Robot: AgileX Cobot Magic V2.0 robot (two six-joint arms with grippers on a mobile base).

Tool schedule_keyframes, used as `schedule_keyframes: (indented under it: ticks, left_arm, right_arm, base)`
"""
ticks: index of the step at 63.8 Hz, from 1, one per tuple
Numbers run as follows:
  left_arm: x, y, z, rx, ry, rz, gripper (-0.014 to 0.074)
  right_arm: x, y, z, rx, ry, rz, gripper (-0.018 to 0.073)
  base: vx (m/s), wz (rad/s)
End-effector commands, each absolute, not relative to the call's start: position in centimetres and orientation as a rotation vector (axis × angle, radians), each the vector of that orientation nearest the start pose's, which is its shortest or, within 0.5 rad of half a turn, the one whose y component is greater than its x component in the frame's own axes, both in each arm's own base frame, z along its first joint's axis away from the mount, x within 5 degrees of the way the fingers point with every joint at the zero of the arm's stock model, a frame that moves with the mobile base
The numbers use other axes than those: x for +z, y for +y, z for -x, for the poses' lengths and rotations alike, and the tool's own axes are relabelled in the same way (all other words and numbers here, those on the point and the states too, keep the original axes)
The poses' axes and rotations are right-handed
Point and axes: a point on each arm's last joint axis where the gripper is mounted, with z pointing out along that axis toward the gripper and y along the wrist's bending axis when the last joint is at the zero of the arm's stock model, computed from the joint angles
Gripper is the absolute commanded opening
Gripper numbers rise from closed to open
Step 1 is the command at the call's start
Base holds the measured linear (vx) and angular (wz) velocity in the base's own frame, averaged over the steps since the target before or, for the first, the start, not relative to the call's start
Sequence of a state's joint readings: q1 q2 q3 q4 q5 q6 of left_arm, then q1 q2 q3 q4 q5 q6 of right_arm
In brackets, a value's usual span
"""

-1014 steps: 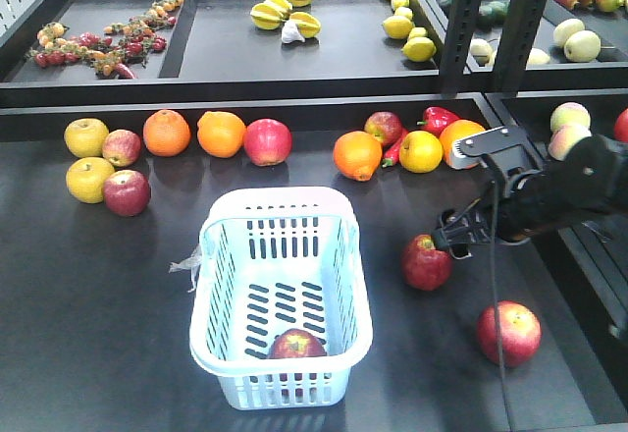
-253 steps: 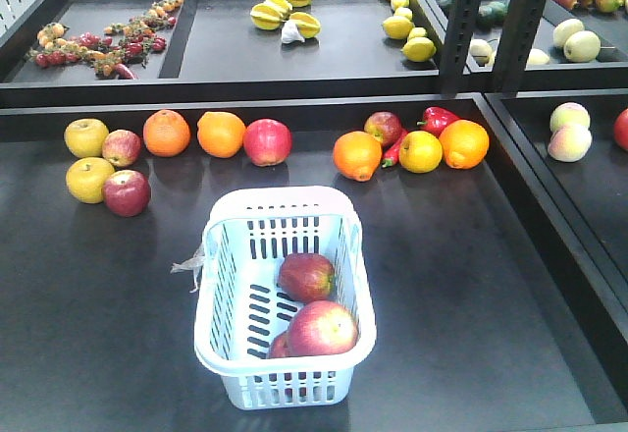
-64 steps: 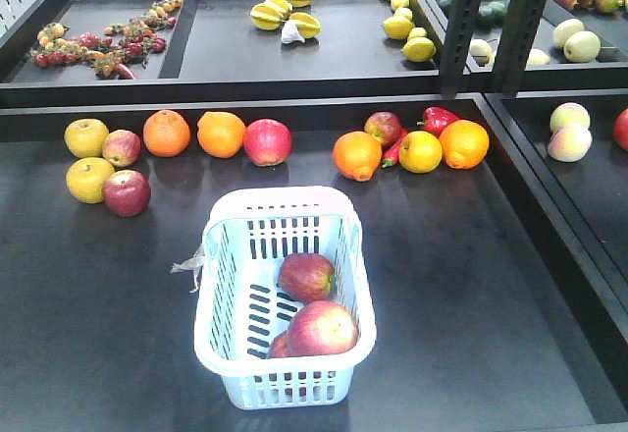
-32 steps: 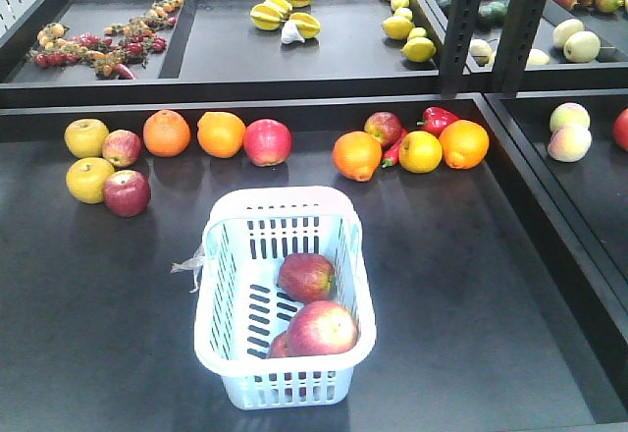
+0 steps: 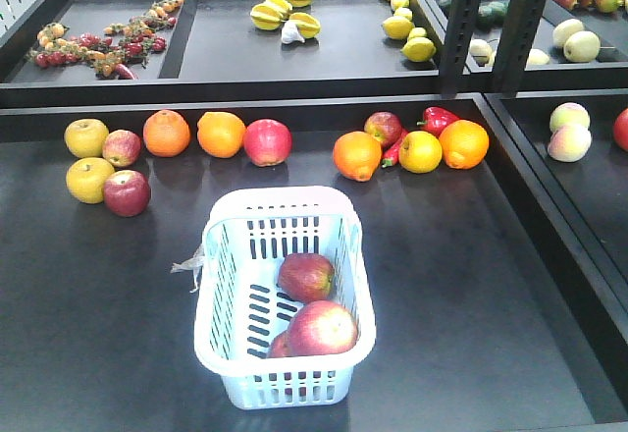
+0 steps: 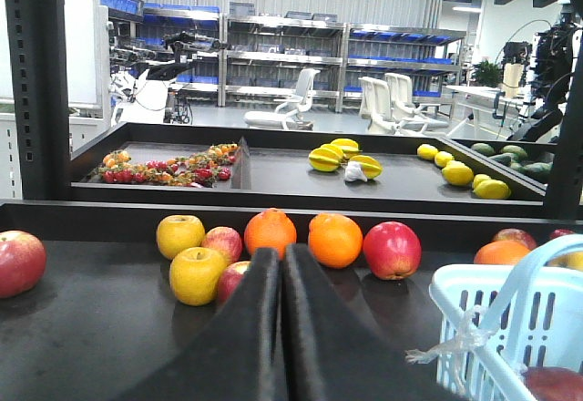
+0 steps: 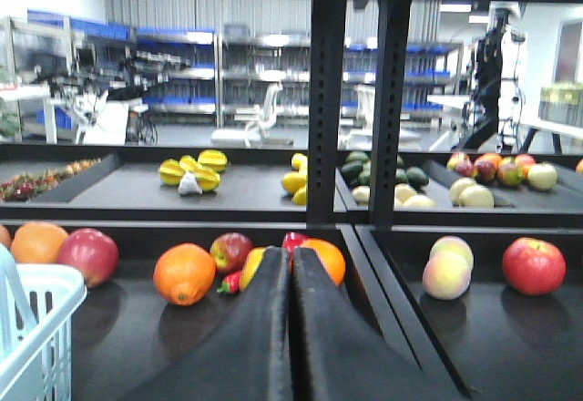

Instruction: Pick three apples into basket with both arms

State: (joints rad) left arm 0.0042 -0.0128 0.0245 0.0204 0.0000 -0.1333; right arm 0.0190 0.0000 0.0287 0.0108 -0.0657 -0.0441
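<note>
The pale blue basket point(image 5: 280, 198) stands on the dark shelf in the front view. Three red apples lie in it: one in the middle point(image 5: 306, 276), one nearer the front point(image 5: 322, 327), and one mostly hidden beneath it point(image 5: 278, 347). Neither arm shows in the front view. In the left wrist view my left gripper point(image 6: 280, 253) is shut and empty, with the basket's rim point(image 6: 483, 292) at its right. In the right wrist view my right gripper point(image 7: 291, 253) is shut and empty, with the basket's corner point(image 7: 41, 282) at the far left.
Along the shelf's back lie yellow apples point(image 5: 86, 137), oranges point(image 5: 167, 133), red apples point(image 5: 267, 141) and a red pepper point(image 5: 437, 118). A raised wall point(image 5: 294, 103) separates the upper trays. Black posts point(image 5: 466, 25) stand at the right, with a side shelf of fruit point(image 5: 569, 142).
Since the oldest frame, two apples from the shelf have ended up in the basket and the right arm has left the front view. Nothing in the front view has moved over the last second.
</note>
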Motion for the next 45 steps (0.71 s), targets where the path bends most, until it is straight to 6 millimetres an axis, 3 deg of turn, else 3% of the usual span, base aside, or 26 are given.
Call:
schedule_keyframes:
  ticks: [1,45]
  left_arm:
    - [20.47,0.01,-5.55,-0.103,1.435,0.092,-0.0008]
    - [20.47,0.01,-5.55,-0.103,1.435,0.092,-0.0008]
  right_arm:
    - [21.06,0.06,-5.51,-0.024,1.385,0.035,-0.0009]
    - [20.62,0.06,-5.57,-0.022,1.433,0.036,-0.0009]
  base:
    - [0.00,0.00]
    - [0.00,0.00]
